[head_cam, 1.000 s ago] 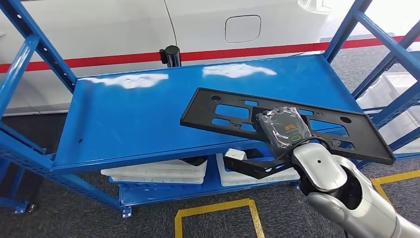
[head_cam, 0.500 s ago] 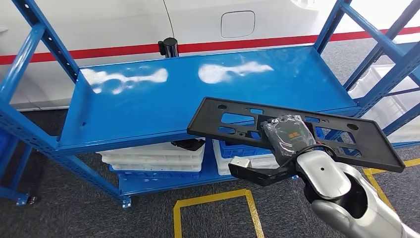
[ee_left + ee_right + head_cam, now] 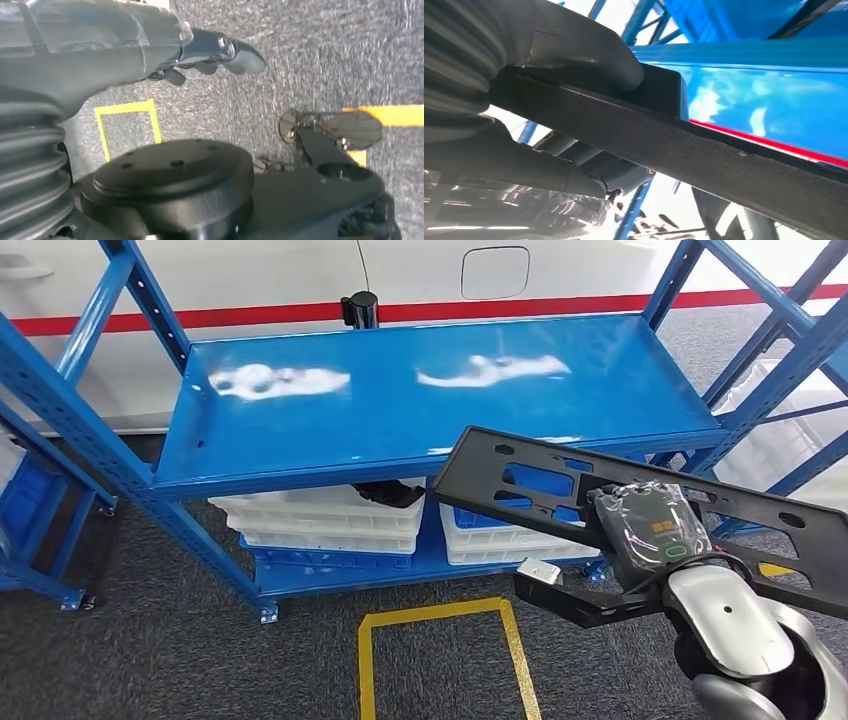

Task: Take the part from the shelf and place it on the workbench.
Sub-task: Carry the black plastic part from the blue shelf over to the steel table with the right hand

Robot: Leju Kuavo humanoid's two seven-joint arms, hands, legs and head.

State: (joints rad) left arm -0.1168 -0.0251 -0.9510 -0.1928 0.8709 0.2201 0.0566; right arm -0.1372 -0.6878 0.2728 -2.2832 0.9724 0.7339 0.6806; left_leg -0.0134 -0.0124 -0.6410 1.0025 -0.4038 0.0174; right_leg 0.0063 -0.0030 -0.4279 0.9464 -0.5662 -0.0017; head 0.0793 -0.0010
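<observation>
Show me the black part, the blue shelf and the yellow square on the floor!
black part (image 3: 520, 476), head view, its flat face
blue shelf (image 3: 400, 400), head view, bare top board
yellow square (image 3: 440, 612), head view, top line

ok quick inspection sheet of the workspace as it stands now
surface: blue metal shelf, glossy top level with glare patches, nothing on it
job's things: long flat black plastic part with cut-outs, off the shelf, held in front of it
clutter: white plastic trays stacked on the lower level
hands: right hand grips the part; left hand hangs over the floor holding nothing
cables: nothing seen
surroundings: grey carpet floor with yellow tape outline; white car with red stripe
</observation>
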